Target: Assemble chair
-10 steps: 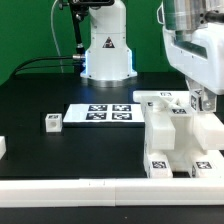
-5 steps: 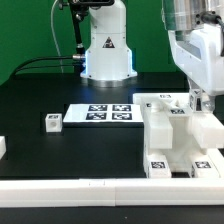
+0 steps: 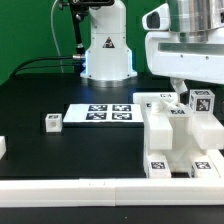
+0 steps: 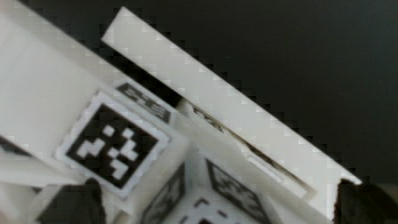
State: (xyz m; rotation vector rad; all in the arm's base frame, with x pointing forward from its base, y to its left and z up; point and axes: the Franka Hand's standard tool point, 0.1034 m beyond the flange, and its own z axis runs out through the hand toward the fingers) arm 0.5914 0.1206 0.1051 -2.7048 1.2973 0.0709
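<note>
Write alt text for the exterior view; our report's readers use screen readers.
A white robot gripper hangs over a partly built white chair at the exterior view's right, on a black table. A marker board lies mid-table, with a small tagged cube to its left.

Below the tool (image 3: 188, 97) stood 1 chair assembly (image 3: 178, 135). Well off from it lay 1 small cube (image 3: 53, 122) and 1 marker board (image 3: 100, 113).

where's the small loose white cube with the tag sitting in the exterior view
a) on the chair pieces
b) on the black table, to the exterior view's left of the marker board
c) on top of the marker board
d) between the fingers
b: the small cube rests alone on the black table, apart from the marker board, on the exterior view's left of it.
</note>
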